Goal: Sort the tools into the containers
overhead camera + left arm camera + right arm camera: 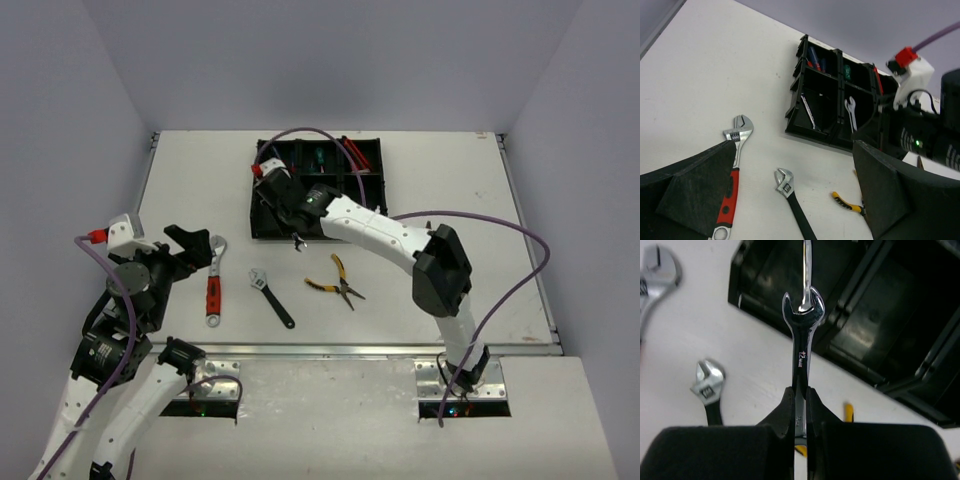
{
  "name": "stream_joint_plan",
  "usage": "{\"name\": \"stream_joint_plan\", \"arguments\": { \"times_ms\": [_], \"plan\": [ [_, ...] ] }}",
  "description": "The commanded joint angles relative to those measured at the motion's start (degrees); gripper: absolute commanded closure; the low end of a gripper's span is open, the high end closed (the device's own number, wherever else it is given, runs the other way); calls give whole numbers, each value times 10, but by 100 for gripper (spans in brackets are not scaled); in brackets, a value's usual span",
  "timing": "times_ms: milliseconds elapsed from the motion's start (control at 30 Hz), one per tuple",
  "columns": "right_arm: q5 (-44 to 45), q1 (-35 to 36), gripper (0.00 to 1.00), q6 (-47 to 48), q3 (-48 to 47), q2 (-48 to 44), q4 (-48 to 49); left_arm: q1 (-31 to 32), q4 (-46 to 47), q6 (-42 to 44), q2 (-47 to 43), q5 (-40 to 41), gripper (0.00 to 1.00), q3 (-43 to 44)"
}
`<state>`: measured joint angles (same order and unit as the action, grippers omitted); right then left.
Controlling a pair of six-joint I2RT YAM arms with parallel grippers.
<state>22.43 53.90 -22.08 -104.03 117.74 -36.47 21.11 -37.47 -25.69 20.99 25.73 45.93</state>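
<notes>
My right gripper (292, 222) (800, 395) is shut on a silver spanner (802, 335) marked 12 mm. It holds the spanner over the near-left edge of the black tray (318, 236) (840, 356). Another silver spanner (808, 111) lies in the near-left compartment. My left gripper (190, 255) (794, 165) is open and empty, above the table beside the red-handled wrench (213, 285) (732, 175). A black-handled wrench (272, 298) (792, 197) and yellow-handled pliers (338, 283) (847, 202) lie on the table in front of the tray.
Far compartments hold a green screwdriver (315, 155) and red tools (355, 152). The right arm (380, 232) stretches across the table over the tray's near-right corner. Its purple cable (500, 280) loops to the right. Walls close in the table at the back and sides.
</notes>
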Motion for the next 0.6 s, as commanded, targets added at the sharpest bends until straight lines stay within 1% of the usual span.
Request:
{"name": "stream_joint_plan", "arguments": {
  "times_ms": [0, 67, 133, 267, 400, 500, 567],
  "plan": [
    [8, -16, 100, 80, -122, 80, 41, 8, 28, 9, 5, -4, 0, -2],
    [10, -25, 100, 101, -173, 114, 53, 9, 28, 9, 4, -4, 0, -3],
    [10, -31, 100, 118, -198, 131, 80, 9, 29, 9, 4, -4, 0, -3],
    [-4, -45, 100, 130, -215, 148, 119, 9, 29, 9, 5, -4, 0, -3],
    [13, -52, 100, 174, -185, 161, 189, 9, 29, 9, 7, -4, 0, -3],
    [16, -60, 100, 188, -195, 182, 199, 9, 31, 11, 9, -7, 0, -4],
    [9, -63, 96, 189, -200, 189, 201, 8, 31, 11, 11, -8, 0, -3]
  ]
}}
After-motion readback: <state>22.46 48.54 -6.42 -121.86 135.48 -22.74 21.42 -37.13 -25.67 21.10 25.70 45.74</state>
